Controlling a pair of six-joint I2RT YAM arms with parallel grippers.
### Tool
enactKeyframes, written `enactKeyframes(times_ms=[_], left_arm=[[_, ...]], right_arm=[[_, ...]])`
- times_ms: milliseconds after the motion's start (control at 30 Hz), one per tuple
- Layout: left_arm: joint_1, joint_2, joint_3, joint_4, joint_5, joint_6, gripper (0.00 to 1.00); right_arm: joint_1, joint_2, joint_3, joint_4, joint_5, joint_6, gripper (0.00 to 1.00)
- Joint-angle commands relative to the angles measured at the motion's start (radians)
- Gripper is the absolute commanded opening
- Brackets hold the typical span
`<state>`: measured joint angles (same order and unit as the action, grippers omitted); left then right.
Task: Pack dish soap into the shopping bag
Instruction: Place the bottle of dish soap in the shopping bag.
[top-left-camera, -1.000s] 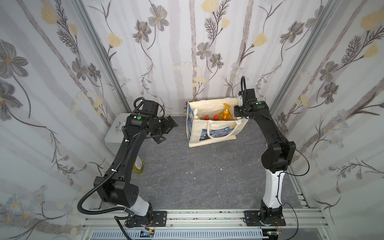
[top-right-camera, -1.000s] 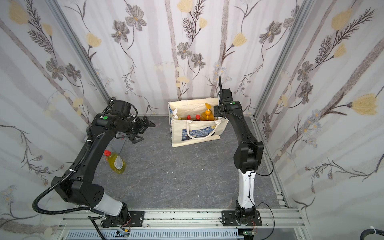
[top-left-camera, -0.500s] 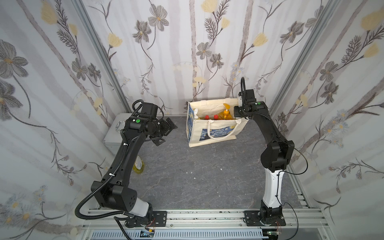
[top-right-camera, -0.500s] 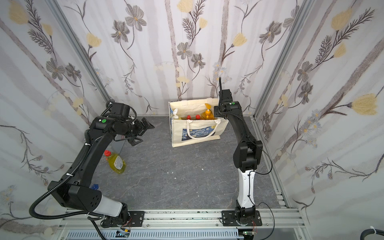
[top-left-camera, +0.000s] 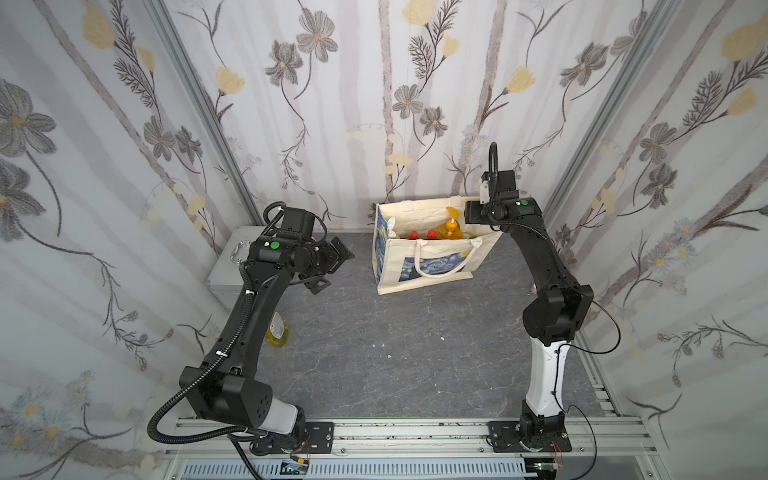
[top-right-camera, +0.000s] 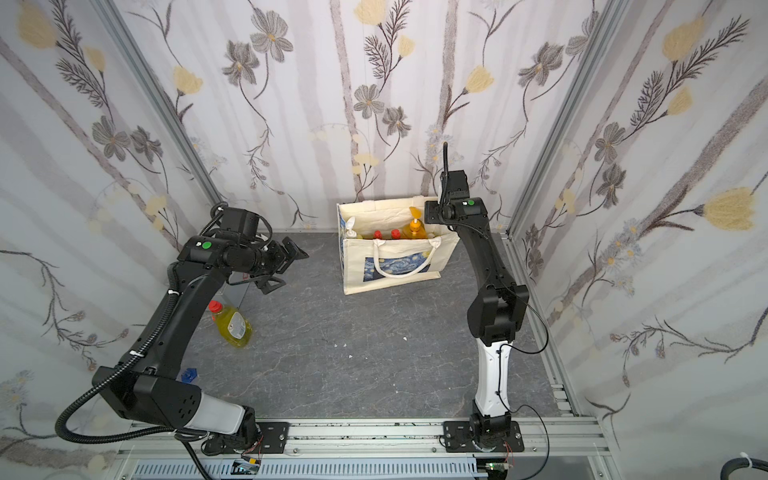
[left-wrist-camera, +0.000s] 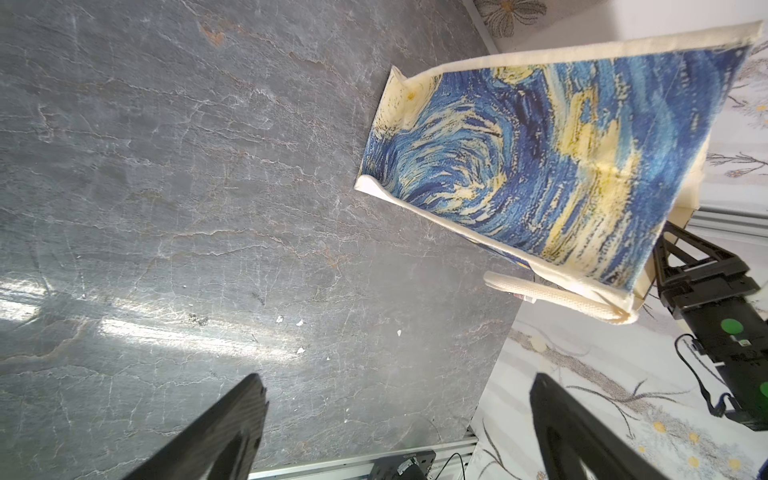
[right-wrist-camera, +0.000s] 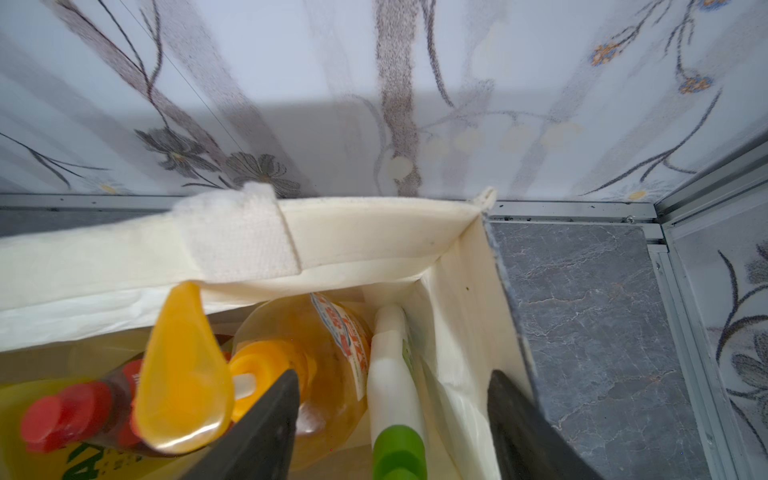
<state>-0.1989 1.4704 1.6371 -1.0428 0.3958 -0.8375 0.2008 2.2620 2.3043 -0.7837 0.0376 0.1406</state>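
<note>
The right hand (right-wrist-camera: 395, 378) hangs open over the shopping bag (top-left-camera: 432, 266) at upper middle, the white bottle with the green cap (right-wrist-camera: 386, 340) loose inside, so I think the wide, empty left hand (top-left-camera: 336, 270) should fetch the yellow-green bottle (top-right-camera: 232, 326) standing on the surface (top-right-camera: 353, 353) at left.

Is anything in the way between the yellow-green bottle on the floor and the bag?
Nothing visible on the floor between the yellow-green bottle and the shopping bag. But the right gripper hangs open over the bag's mouth, at its right end.
</note>
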Motion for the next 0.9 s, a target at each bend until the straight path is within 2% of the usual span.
enactKeyframes(times_ms=[0, 33, 267, 433, 633, 733, 867], left_arm=[[0.001, -0.007, -0.005, 0.027, -0.002, -0.004, 1.00], [0.001, -0.008, -0.004, 0.028, -0.003, -0.003, 1.00], [0.001, -0.026, -0.022, 0.038, 0.003, 0.003, 1.00], [-0.006, -0.050, -0.070, 0.066, 0.010, -0.002, 1.00], [-0.017, -0.081, -0.120, 0.092, 0.007, -0.010, 1.00], [-0.018, -0.099, -0.137, 0.099, -0.002, -0.011, 1.00], [-0.018, -0.121, -0.161, 0.102, -0.004, -0.012, 1.00]], right_arm=[[0.011, -0.038, 0.010, 0.059, -0.059, 0.053, 0.89], [0.015, -0.051, 0.010, 0.061, -0.062, 0.059, 0.99], [0.035, -0.125, 0.006, 0.034, -0.059, 0.085, 1.00], [0.019, -0.155, -0.004, -0.069, 0.031, 0.121, 1.00], [0.003, -0.181, -0.062, -0.172, 0.050, 0.133, 1.00], [0.002, -0.234, -0.151, -0.148, 0.038, 0.171, 1.00], [0.001, -0.298, -0.266, -0.078, -0.036, 0.223, 1.00]])
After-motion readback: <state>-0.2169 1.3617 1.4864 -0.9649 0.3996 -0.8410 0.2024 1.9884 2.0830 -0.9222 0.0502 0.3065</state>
